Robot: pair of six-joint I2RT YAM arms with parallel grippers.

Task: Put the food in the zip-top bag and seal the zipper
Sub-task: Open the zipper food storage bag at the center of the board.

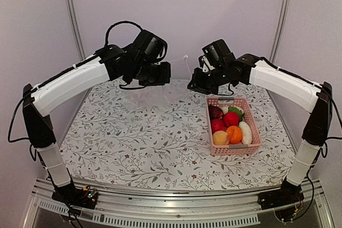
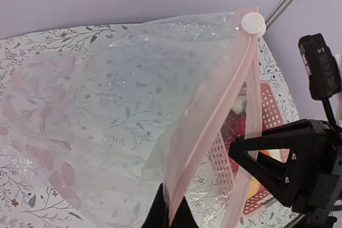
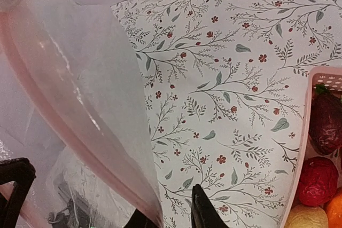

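The clear zip-top bag [image 2: 107,105] hangs above the back of the table between both grippers, faint in the top view [image 1: 152,95]. My left gripper [image 2: 172,218] is shut on its pinkish zipper [image 2: 214,126], below the white slider [image 2: 253,23]. My right gripper [image 3: 173,217] is open; the other zip lip [image 3: 64,126] runs down against its left finger. The food lies in the pink basket [image 1: 211,132]: a dark purple piece [image 1: 215,112], red ones [image 1: 231,118], an orange one [image 1: 234,134], a yellow-tan one [image 1: 220,138], a white one [image 1: 246,132].
The pink basket stands on the right half of the floral tablecloth [image 1: 133,142], just below my right gripper [image 1: 195,85]. My left gripper [image 1: 160,73] is high up to the left of it. Metal posts [image 1: 72,20] stand at the back corners.
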